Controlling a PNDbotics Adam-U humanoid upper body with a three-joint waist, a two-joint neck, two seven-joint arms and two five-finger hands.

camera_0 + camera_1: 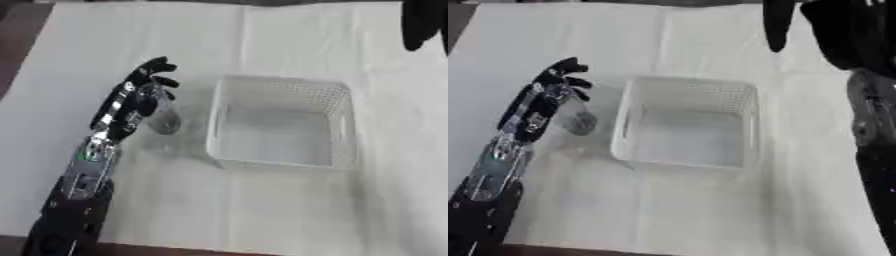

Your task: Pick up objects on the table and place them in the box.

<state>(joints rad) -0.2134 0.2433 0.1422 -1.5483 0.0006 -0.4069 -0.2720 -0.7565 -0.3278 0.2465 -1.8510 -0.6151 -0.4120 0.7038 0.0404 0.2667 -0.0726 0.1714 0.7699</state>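
While our left arm reaches in from the lower left, our left hand (140, 97) has its dark fingers spread open beside a small, clear, glassy thing (163, 120) whose shape we cannot make out beyond a rounded, see-through body. It sits just left of the box (282, 90), apart from its wall. The box is a white plastic basket, rectangular, with walls pierced by a fine grid of holes and a smooth solid floor; nothing shows inside it. Under everything lies a white tablecloth (262, 210), matte, with soft fold lines running across it.

Our left eye view catches only a dark tip of the right hand at the upper right corner. The right eye view shows far more: the right hand (833, 30) hangs above the far right of the cloth, black and glossy, one finger pointing down, with the silver-jointed forearm running down the right edge. We cannot tell how far that hand is open. The left forearm is silver and black, angled upward toward the box.
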